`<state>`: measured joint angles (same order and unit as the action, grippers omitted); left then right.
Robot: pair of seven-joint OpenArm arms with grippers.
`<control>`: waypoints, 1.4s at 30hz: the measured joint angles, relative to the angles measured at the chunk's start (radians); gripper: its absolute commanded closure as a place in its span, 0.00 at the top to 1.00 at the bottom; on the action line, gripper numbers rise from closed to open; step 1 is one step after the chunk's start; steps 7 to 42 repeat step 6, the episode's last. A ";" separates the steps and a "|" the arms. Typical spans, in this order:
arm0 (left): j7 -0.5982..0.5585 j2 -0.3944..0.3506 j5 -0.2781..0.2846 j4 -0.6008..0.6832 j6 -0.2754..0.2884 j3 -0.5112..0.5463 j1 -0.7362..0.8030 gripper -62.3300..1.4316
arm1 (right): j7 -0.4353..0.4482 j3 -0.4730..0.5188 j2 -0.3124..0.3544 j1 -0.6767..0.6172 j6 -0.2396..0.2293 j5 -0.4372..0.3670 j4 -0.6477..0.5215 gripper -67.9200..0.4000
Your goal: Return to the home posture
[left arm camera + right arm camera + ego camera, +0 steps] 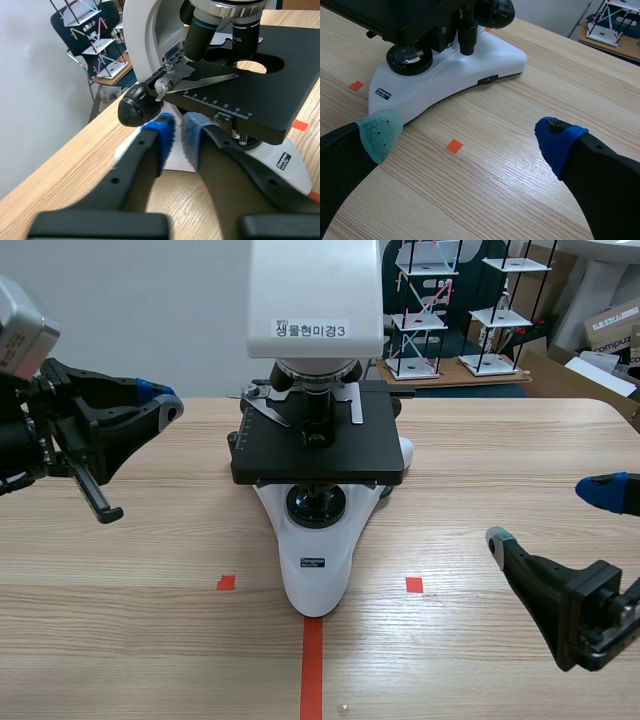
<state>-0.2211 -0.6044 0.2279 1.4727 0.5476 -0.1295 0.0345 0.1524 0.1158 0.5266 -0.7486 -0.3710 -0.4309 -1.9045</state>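
The right gripper (468,139) has fingers spread wide, holding nothing. The left gripper (177,136) has pads (161,132) almost pressed together, empty, near the microscope (280,85).

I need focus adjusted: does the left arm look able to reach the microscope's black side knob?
Probably yes: the left gripper sits just short of the knob, nothing between them, though shut.

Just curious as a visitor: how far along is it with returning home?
Done: both grippers hold nothing and are clear of the microscope. In hand: the left gripper hangs raised beside the stage; the right gripper sits low, open. Remaining: whether that is home, unclear.
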 measured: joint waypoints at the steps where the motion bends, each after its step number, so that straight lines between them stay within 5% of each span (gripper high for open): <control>1: -0.024 -0.005 0.000 0.000 0.000 0.000 0.012 0.37 | 0.000 0.000 0.000 0.000 0.000 0.000 0.000 0.86; 6: -0.222 -0.056 0.049 0.002 0.001 0.052 0.143 0.49 | 0.000 0.000 0.000 0.000 0.000 0.000 0.000 0.86; 42: -0.222 -0.056 0.049 0.002 0.001 0.052 0.143 0.49 | 0.000 0.000 0.000 0.000 0.000 0.000 0.000 0.86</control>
